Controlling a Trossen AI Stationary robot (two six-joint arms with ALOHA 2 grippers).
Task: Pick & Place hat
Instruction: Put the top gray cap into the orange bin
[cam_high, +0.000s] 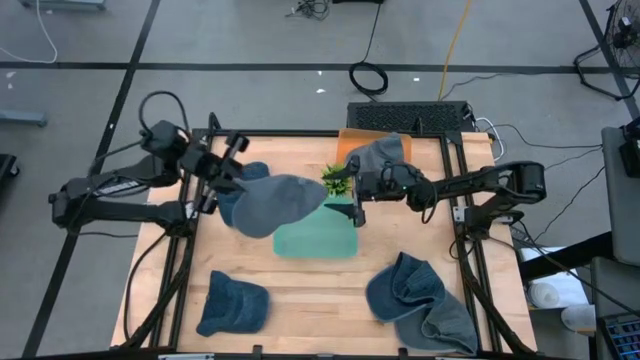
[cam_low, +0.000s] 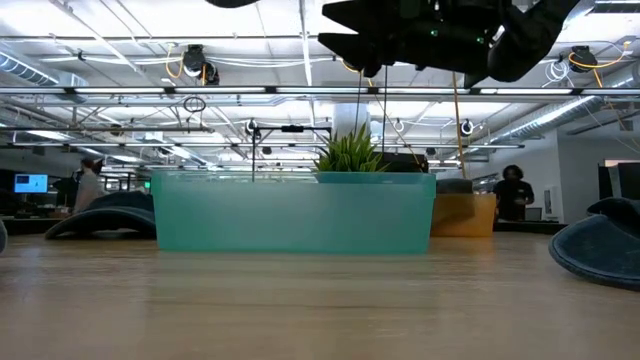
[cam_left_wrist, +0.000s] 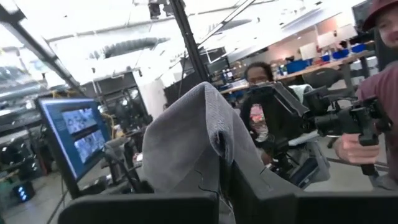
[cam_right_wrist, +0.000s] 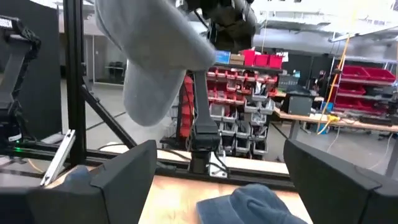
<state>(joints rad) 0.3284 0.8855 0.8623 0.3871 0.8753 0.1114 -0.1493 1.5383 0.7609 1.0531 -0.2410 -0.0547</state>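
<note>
High view first: I see the left gripper raised over the back-left part of the table, its jaws clamped on the edge of a grey hat. The hat hangs out from the fingers toward the table's middle, its free end over the back-left part of the teal bin. In the left wrist view the grey hat rises straight up from between the two dark fingers, pinched where they meet, so the grip sits on the brim and the crown is clear of the jaws.

My right gripper sits over the bin's back-right edge, just beside the small green plant. Its jaws stand wide apart with nothing between them; the right wrist view shows the fingers spread well clear of each other, and the grey hat hanging ahead of and above them, not touching.

A second grey hat lies on the orange bin at the back. Dark blue hats rest on the table: one at front left, a pile at front right, and one partly hidden under the left gripper.

In the low view the teal bin stands on the table with the plant rising behind its rim and the arms hanging dark overhead.
</note>
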